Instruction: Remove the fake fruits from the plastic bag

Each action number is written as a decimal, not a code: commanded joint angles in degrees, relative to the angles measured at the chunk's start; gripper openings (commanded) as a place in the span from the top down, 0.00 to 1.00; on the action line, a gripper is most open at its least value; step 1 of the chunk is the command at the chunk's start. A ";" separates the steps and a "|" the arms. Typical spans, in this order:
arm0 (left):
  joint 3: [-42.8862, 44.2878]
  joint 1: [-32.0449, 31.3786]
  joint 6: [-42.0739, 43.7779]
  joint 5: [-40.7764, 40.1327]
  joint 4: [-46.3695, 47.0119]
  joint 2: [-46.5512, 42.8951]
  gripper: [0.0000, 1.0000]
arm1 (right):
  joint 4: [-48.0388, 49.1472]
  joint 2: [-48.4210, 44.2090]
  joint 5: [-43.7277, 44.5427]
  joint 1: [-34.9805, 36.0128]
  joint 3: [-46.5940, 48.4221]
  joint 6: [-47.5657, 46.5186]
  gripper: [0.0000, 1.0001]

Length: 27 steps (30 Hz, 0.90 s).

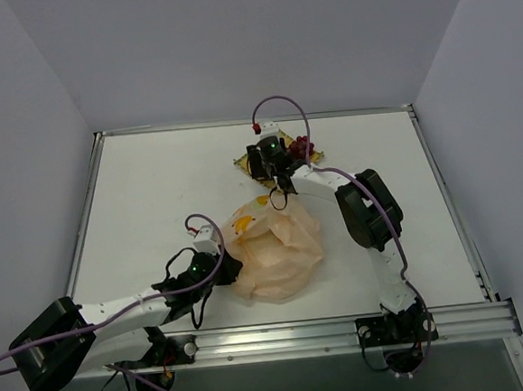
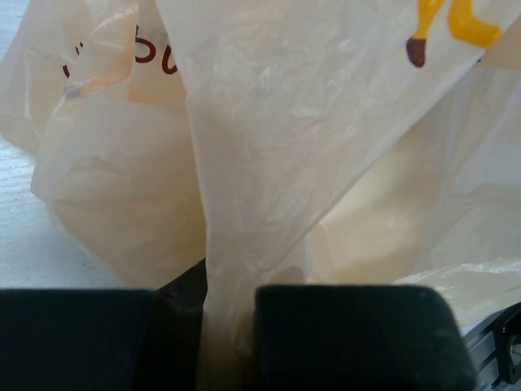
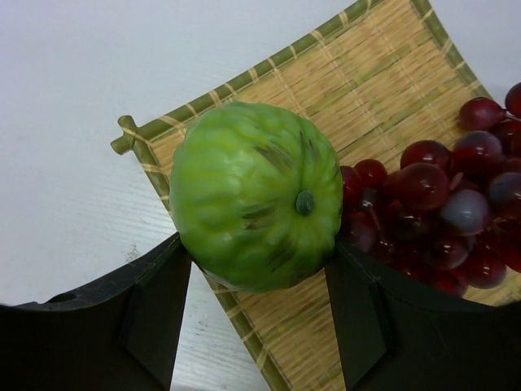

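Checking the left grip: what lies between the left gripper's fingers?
A fold of the plastic bag, pinched in the left gripper; the left wrist view shows it.

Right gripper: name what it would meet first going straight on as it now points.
Likely the woven tray, beside the grape bunch; the green fruit held by the right gripper would touch it first. Depth is unclear.

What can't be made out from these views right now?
Top view: crumpled plastic bag hides any fruits left inside.
Left wrist: bag film fills the frame; contents unseen.
Right wrist: green fruit hides whether it touches the tray; grape bunch cut off at right edge.
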 commanded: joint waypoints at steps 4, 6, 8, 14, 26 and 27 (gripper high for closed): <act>0.19 -0.32 1.37 -2.18 -1.42 -2.75 0.98 | 0.55 3.27 -0.55 -0.36 4.70 0.09 0.59; 0.19 -0.32 1.37 -2.36 -1.60 -2.84 0.98 | -0.06 3.80 -0.11 -0.36 6.10 0.09 0.42; 0.54 -0.32 1.37 -2.45 -1.95 -3.10 0.98 | -1.12 3.54 0.85 -0.36 6.73 0.18 0.30; 2.03 -0.32 1.72 -2.62 -3.09 -3.46 0.98 | -1.47 -4.97 0.86 -0.27 2.61 0.27 0.05; 7.48 0.03 2.07 -2.89 -3.97 -2.84 0.98 | -5.32 -42.93 4.46 11.66 -23.14 -0.01 0.69; 7.66 0.12 2.33 -2.89 -3.97 -2.67 0.98 | -5.95 -47.57 4.81 13.25 -26.46 1.05 0.79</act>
